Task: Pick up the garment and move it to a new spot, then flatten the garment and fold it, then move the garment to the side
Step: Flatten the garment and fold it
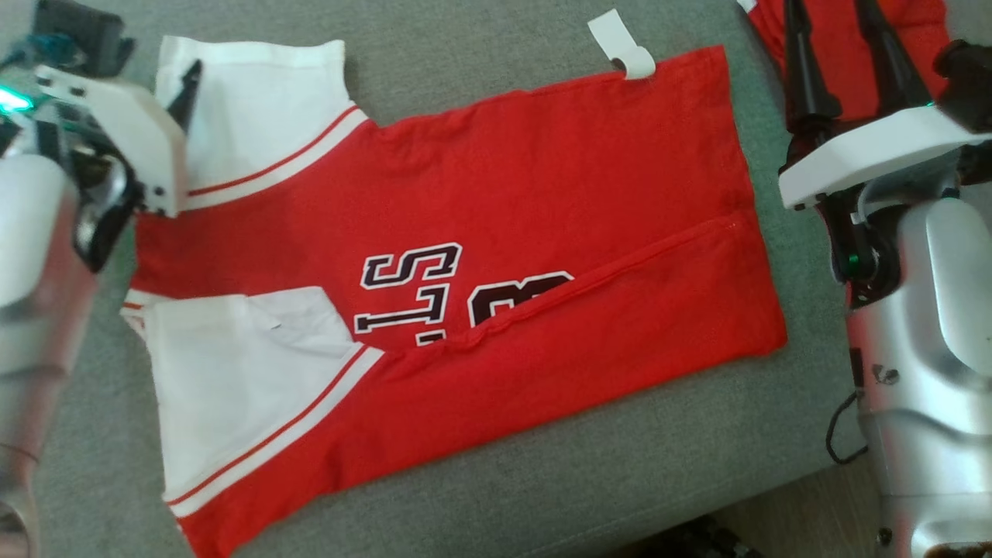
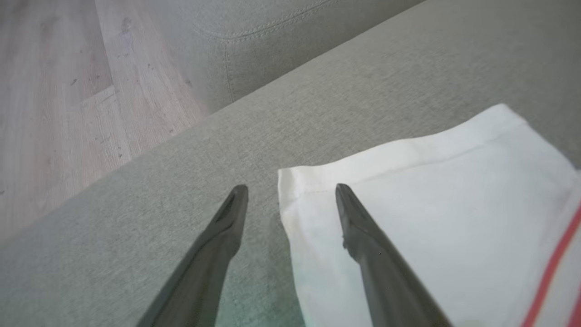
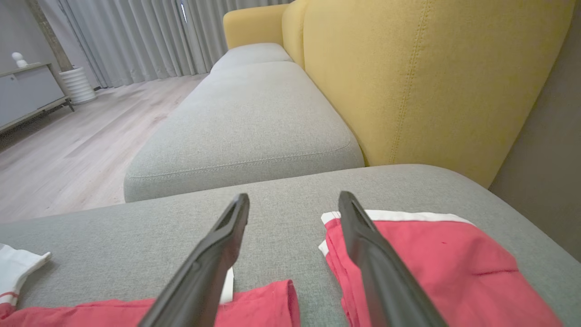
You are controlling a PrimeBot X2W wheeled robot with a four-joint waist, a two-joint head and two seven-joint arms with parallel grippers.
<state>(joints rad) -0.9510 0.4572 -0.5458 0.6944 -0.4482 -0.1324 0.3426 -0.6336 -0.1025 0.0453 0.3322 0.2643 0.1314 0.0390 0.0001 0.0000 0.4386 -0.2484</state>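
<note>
Closest to my head camera is the left forearm (image 1: 31, 232), pale and blurred at the left edge. Just past it the left claw (image 2: 290, 188) stands wide and holds nothing. In its wrist view one finger lies over bare grey cushion (image 1: 504, 496) and the other over the corner of the upper white sleeve (image 2: 431, 204); I cannot tell whether it touches the cloth. Wooden floor (image 2: 54, 91) runs beyond the cushion's edge there.

The garment (image 1: 542, 194), a red jersey with white sleeves, lies flat across the middle of the cushion, sleeves toward the left and hem toward the right. Its near long side is folded over the body and covers part of the black lettering (image 1: 411, 287). A white tag (image 1: 624, 46) curls at the far edge.

To the right, the right claw (image 3: 294, 196) is wide and empty, hovering over the cushion just off the hem. One of its fingers passes in front of a second red garment (image 3: 431, 263) that lies apart from the jersey. Behind that rises a yellow backrest (image 3: 431, 68).
</note>
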